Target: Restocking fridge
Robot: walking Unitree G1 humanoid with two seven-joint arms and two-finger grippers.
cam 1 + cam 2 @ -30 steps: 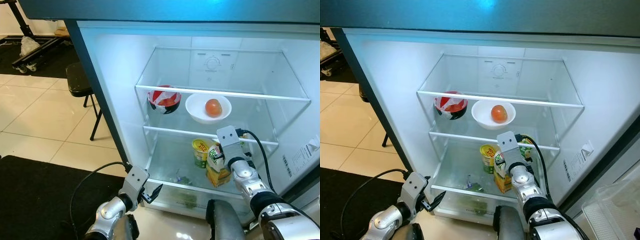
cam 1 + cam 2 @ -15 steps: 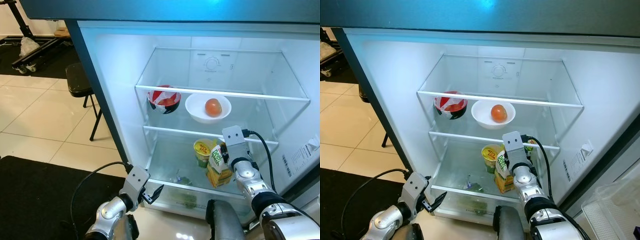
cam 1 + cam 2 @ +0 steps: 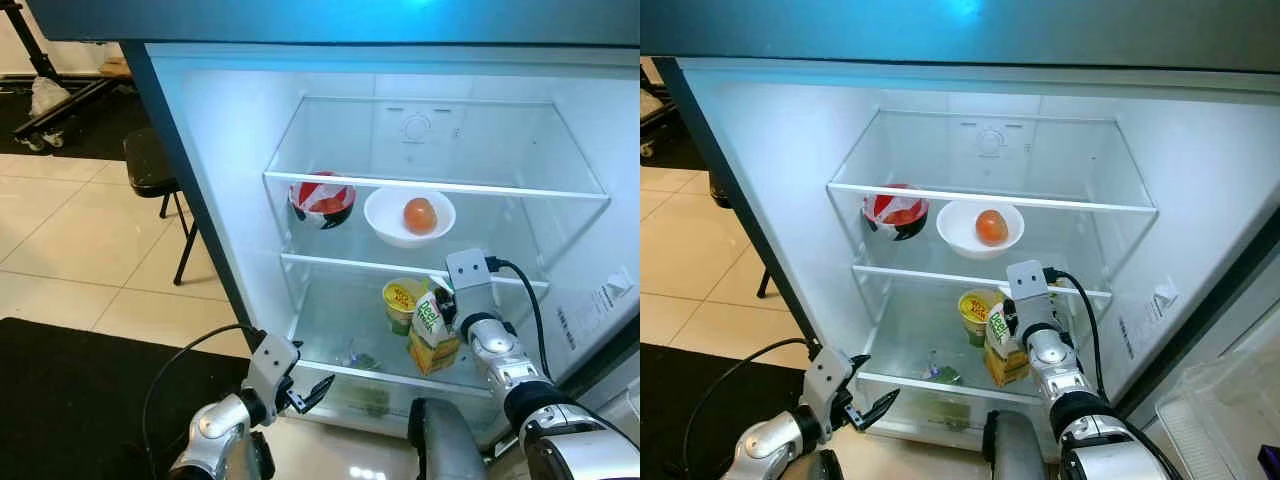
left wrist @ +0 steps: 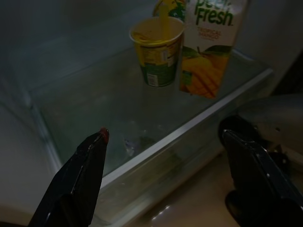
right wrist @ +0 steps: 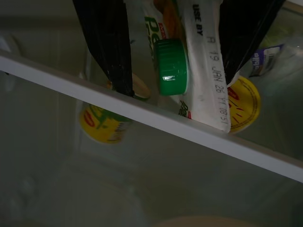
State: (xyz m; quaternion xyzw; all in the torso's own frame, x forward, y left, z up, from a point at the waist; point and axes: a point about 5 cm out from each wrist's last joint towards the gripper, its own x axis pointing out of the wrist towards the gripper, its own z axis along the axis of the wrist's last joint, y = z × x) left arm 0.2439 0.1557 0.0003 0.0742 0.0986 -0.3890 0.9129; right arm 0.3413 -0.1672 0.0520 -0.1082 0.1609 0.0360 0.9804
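A Peel Fresh mango juice carton (image 3: 432, 326) with a green cap (image 5: 172, 66) stands on the fridge's lower glass shelf (image 3: 345, 325), just right of a yellow cup (image 3: 401, 300). My right gripper (image 3: 433, 304) reaches into the fridge and is open around the carton's top. Its black fingers (image 5: 108, 45) sit on either side of the gable. My left gripper (image 3: 311, 391) hangs open, low outside the fridge at the shelf's front edge. Its wrist view takes in the carton (image 4: 211, 47) and the cup (image 4: 158, 53).
On the middle shelf sit a red-and-white bowl (image 3: 322, 198) and a white bowl (image 3: 385, 222) holding an orange fruit (image 3: 419, 214). The top shelf (image 3: 430, 140) is bare. A black stool (image 3: 150, 165) stands on the tiled floor to the left, and a black mat (image 3: 70, 400) is nearer.
The right wrist has shifted slightly right and the carton now stands more upright beside the cup. The camera has drifted a little. The left gripper has hardly moved.
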